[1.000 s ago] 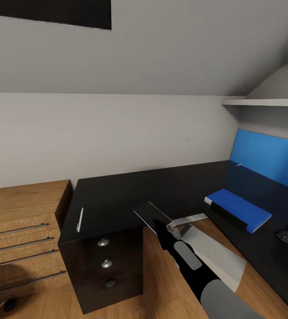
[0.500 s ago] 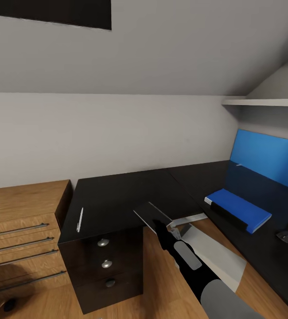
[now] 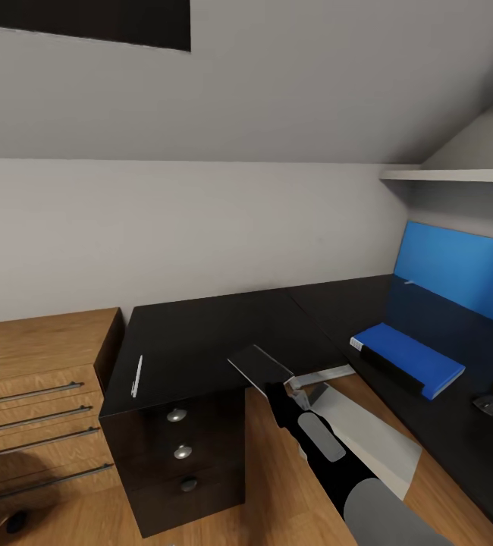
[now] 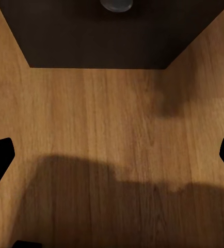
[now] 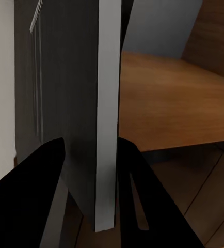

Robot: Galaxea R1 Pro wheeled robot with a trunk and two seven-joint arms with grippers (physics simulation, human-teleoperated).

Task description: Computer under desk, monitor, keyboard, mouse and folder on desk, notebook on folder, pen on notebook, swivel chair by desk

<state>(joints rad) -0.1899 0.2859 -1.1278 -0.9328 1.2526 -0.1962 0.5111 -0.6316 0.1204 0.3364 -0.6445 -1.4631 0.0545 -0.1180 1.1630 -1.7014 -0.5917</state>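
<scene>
Currently my right gripper [image 5: 89, 170] is clamped on the notebook [image 3: 260, 369]: dark flat slab, pale edge, held beside the desk [image 3: 201, 334] front. Left gripper [image 4: 112, 155] jaws spread over floor.

no readable text, labels or numbers anywhere

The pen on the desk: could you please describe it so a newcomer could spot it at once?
Find the glossy black desk and follow it to its end beside the light-wood drawer chest. Above the silver-knobbed drawers, near the front edge, lies the pen. It is a thin silvery-white stick, alone on that stretch, far from the blue folder.
</scene>
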